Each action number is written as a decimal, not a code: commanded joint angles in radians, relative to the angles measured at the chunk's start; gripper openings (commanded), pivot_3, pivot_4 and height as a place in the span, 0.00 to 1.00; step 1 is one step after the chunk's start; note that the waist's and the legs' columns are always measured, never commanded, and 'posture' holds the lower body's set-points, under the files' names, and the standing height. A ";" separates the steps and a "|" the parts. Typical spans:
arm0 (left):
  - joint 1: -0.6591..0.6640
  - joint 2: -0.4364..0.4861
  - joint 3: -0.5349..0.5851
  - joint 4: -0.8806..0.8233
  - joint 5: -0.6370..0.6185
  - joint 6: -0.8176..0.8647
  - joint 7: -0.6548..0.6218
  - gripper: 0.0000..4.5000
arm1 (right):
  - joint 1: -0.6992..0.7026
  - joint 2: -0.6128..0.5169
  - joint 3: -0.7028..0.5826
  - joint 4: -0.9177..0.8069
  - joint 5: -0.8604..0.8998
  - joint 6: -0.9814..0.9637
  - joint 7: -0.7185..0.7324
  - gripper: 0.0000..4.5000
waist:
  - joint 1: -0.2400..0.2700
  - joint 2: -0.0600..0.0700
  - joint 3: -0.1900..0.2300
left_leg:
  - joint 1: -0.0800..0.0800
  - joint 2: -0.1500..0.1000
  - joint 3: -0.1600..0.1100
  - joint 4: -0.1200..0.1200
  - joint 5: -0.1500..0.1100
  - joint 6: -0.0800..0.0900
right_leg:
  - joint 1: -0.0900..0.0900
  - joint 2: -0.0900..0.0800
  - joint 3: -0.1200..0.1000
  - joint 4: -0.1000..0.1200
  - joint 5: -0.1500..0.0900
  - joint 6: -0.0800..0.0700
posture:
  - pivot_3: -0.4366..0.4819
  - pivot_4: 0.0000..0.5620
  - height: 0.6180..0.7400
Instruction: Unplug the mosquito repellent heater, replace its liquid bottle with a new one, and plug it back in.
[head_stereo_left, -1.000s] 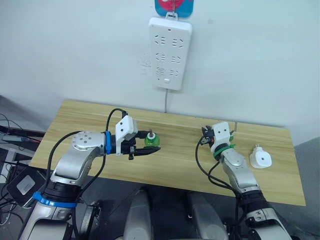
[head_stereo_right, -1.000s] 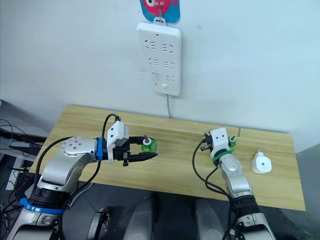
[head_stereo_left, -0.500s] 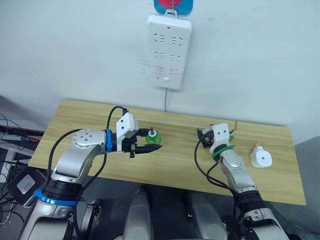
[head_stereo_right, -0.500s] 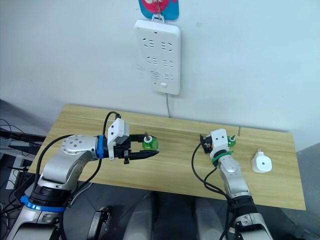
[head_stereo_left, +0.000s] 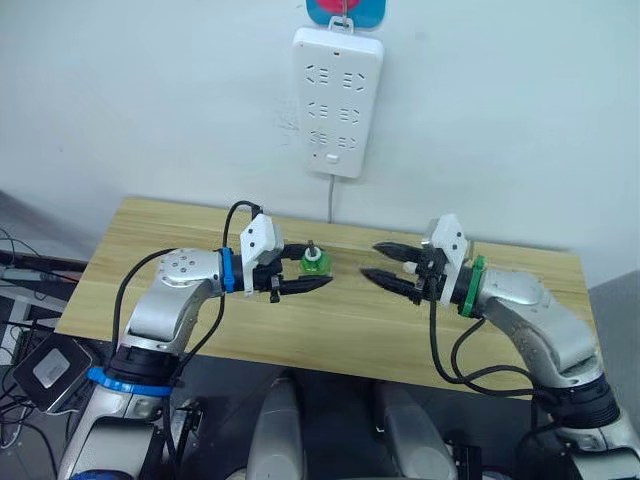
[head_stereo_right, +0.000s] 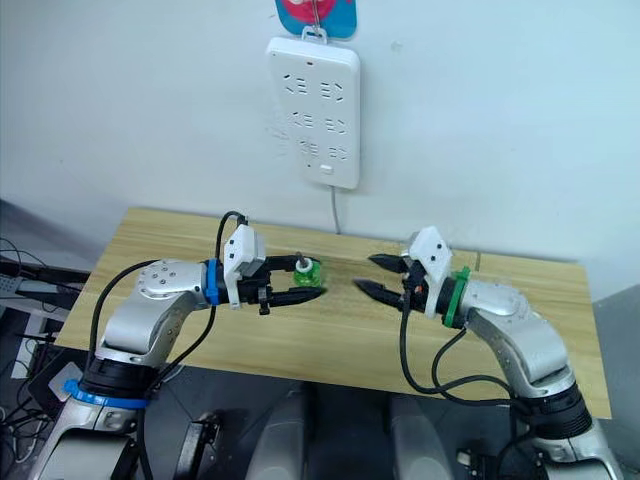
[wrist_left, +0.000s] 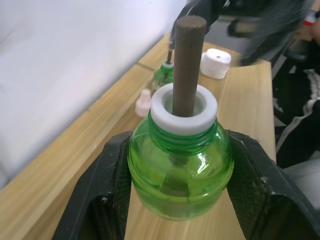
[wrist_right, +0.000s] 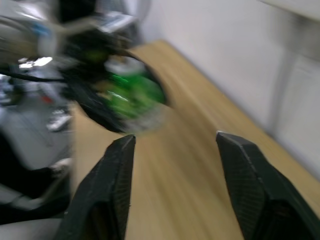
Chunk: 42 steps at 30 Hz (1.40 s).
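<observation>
- Left eye view: the right gripper (head_stereo_left: 393, 267) has swung in from the worktop's right end to face the left gripper (head_stereo_left: 305, 281); its fingers are spread and empty.
- The left gripper, now slightly further from the front edge, grips the green refill bottle (wrist_left: 180, 172), wick up.
- Judgement: the bottle is being presented for a handover or for fitting.
- Left wrist view: the mosquito repellent heater (wrist_left: 215, 62) lies unplugged toward the worktop's right end, beside another green bottle (wrist_left: 164, 73) and a white cap (wrist_left: 143, 102).
- Wooden worktop (head_stereo_left: 180, 225) against a white wall; power strip (head_stereo_left: 338, 101) hangs above.
</observation>
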 joint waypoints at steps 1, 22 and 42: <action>-0.012 -0.010 -0.011 -0.017 -0.008 -0.028 -0.023 0.50 | -0.054 0.048 0.026 -0.012 0.027 0.035 -0.016 0.60 | -0.001 -0.002 -0.002 | 0.000 0.000 0.000 0.000 0.000 0.000 | 0.000 0.000 0.000 0.000 0.000 0.000 | 0.46 0.51 1.00; -0.012 -0.026 -0.017 -0.065 -0.019 -0.008 -0.036 0.50 | -0.076 0.109 0.142 0.134 -0.178 -0.213 0.053 0.19 | 0.002 -0.005 -0.004 | -0.006 0.000 -0.003 0.003 0.001 -0.001 | -0.004 -0.001 -0.004 0.001 0.003 -0.005 | 0.48 0.48 1.00; 0.025 -0.231 0.084 -0.263 -0.042 -0.022 0.344 1.00 | -0.062 0.431 -0.503 0.094 0.649 0.312 -0.675 0.19 | 0.002 -0.009 -0.018 | -0.006 -0.001 -0.007 0.003 0.003 -0.005 | -0.002 -0.002 -0.007 0.004 0.004 -0.005 | 0.47 0.44 1.00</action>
